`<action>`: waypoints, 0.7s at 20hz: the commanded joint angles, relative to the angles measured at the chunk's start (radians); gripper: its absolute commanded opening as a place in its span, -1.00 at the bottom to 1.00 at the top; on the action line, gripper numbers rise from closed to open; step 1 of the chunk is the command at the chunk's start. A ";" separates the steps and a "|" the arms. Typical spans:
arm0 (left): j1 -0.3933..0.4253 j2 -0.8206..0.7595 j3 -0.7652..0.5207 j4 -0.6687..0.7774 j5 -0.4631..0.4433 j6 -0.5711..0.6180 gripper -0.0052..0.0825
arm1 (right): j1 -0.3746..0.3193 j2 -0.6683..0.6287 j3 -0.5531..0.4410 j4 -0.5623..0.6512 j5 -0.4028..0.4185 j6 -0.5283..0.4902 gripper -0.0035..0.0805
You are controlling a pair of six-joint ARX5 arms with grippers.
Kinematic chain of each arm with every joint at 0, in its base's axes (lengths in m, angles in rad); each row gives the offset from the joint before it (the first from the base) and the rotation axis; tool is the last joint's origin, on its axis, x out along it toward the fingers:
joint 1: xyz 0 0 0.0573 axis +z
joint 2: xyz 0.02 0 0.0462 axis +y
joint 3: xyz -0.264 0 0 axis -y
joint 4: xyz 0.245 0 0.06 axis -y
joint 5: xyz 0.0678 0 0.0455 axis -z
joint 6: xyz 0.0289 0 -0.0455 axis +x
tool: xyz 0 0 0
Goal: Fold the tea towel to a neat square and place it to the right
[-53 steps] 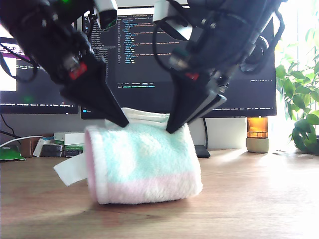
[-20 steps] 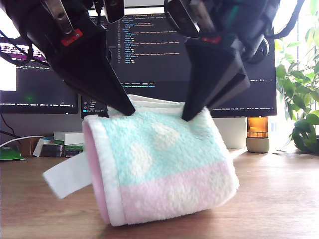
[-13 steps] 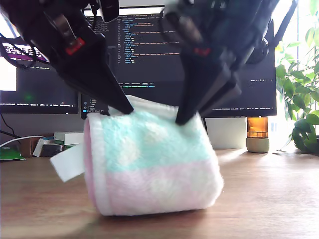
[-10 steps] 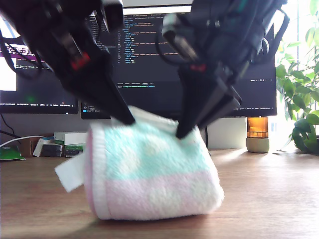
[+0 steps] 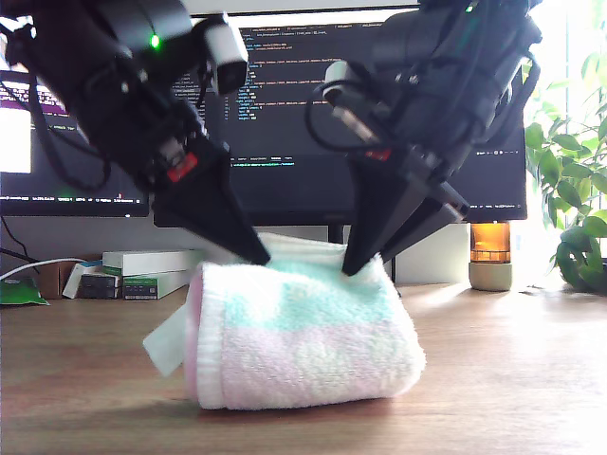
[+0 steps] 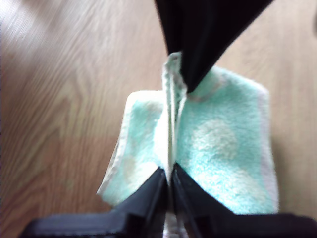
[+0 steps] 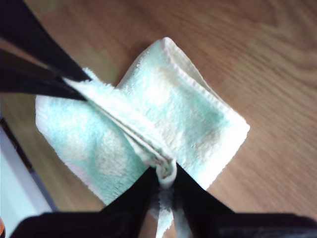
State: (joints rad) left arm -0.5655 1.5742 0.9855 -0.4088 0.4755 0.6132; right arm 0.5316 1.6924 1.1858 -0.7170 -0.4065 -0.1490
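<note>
We see the pale mint-green terry tea towel [image 5: 303, 341], with its pink band and white blotches, resting on the brown wooden desk [image 5: 512, 398]. It is doubled over into a soft, rounded bundle with its gathered edges uppermost. It sits out from the desk's back edge, in front of the dark monitors [image 5: 285, 114]. It is well apart from the amber glass on a pale base [image 5: 490, 256] and the green leafy plant [image 5: 574, 190], both toward the exterior view's right. In the exterior view two black arms reach down and meet the top ridge of the bundle, one near each end. My first gripper [image 6: 170, 173] is clamped on the gathered edges at one end of that ridge, its jaws pressed together on the cloth. My second gripper [image 7: 166, 171] pinches the stacked layers at the other end in the same way. Between the two grips the edges run as a taut raised seam, and the cloth falls away on both sides onto the wood. A white tag strip [image 5: 166, 343] sticks out from the towel's end toward the exterior view's left. The pale strip below my second gripper's jaws may be this same tag, though the blur keeps us from being sure.
</note>
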 commanded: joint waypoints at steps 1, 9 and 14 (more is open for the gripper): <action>0.026 0.021 -0.012 0.007 -0.013 0.013 -0.93 | -0.026 0.033 -0.012 0.006 0.032 0.019 -0.94; 0.034 0.112 -0.013 0.103 -0.014 0.016 -0.90 | -0.026 0.150 -0.011 0.119 0.114 0.016 -0.94; 0.037 0.169 -0.013 0.130 -0.075 0.016 -0.88 | -0.028 0.151 -0.011 0.179 0.156 0.011 -0.94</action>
State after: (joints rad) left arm -0.5472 1.7267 0.9855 -0.2623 0.4168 0.6266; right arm 0.5301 1.8294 1.1896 -0.5354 -0.2886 -0.1356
